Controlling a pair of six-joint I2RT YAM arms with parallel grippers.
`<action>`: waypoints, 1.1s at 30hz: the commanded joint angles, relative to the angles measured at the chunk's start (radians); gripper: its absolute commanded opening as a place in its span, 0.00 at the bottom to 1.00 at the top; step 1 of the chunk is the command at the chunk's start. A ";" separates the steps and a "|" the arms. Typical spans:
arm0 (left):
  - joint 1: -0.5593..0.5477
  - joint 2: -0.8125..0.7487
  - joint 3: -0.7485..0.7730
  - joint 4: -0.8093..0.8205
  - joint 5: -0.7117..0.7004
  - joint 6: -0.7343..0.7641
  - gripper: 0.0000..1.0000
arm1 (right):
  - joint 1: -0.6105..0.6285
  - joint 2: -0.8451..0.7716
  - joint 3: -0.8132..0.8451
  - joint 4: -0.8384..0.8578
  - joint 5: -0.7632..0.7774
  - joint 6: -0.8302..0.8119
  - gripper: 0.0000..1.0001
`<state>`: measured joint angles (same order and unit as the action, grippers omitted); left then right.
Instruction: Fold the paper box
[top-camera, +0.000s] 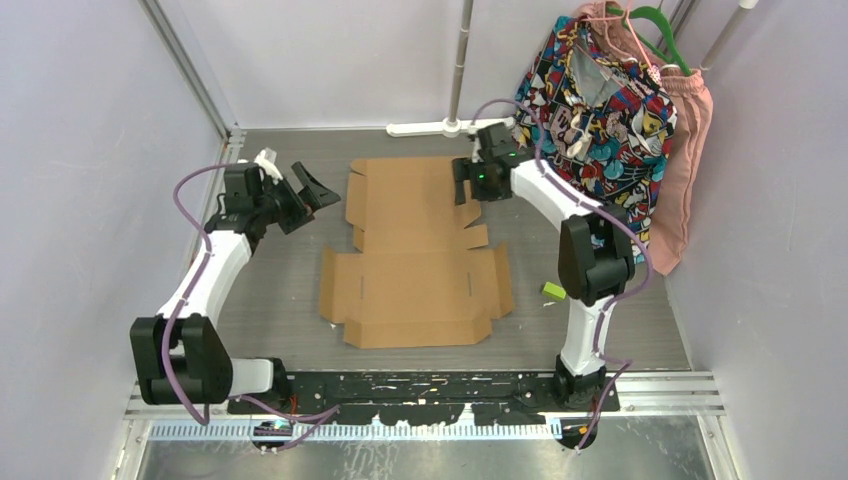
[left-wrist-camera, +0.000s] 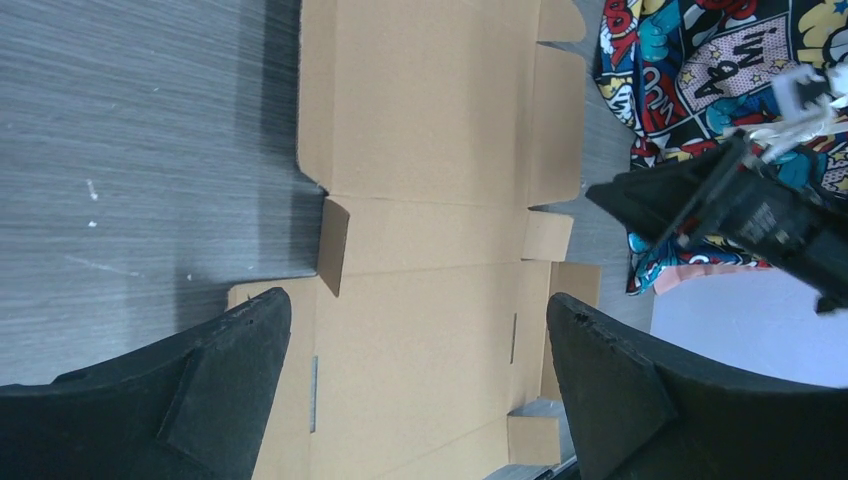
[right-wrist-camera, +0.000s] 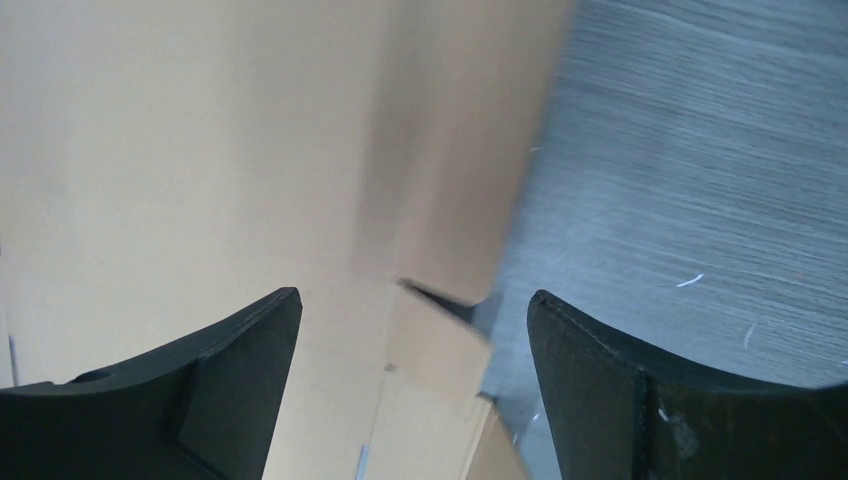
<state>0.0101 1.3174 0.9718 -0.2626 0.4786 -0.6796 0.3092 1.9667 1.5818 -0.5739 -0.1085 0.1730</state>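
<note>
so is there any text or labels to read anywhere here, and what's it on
paper box: plain brown, no print or label.
comic-print shirt: big cartoon lettering in its panels, but it lies sideways and is cut off by the folds, so no whole word can be read with certainty.
Nothing else in the three views carries readable writing.

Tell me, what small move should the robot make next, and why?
Probably lower the right pincer onto the side flap beneath it and lift its edge. The paper box lies flat and unfolded, both pincers are open and empty, and the right one hovers over that flap's edge, while the left pincer sits beside the cardboard.
</note>
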 joint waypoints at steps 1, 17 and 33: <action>-0.001 -0.064 0.041 -0.082 -0.052 0.021 0.98 | 0.171 -0.147 0.020 -0.096 0.252 -0.165 0.89; -0.001 -0.144 0.036 -0.199 -0.073 0.031 0.98 | 0.581 -0.420 -0.245 -0.132 0.054 -0.087 0.87; 0.323 -0.233 -0.146 -0.147 0.041 -0.142 1.00 | 1.153 -0.370 -0.469 0.376 0.653 0.053 0.83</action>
<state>0.1932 1.1042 0.8768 -0.5026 0.3897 -0.7334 1.4220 1.4952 1.0462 -0.3939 0.3534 0.1928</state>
